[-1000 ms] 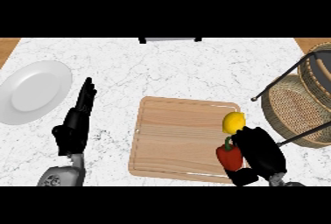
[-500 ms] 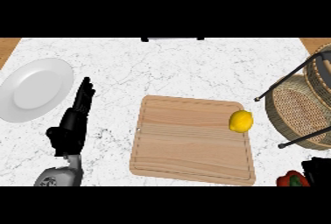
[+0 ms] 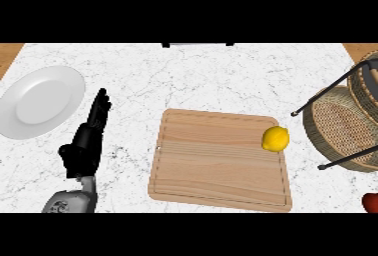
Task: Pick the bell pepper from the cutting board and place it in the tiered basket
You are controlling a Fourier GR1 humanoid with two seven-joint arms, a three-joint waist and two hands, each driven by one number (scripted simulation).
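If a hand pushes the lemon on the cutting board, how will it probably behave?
The lemon looks rounded and smooth, so it would probably roll rather than slide. It sits at the right edge of the cutting board, so a push to the right may send it off the board. It seems stiff, not floppy.

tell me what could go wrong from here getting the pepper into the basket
The bell pepper shows only as a red sliver at the view's lower right edge, and the right hand is out of view, so the grasp can't be checked. The tiered basket has dark frame bars across its front that the pepper could catch on.
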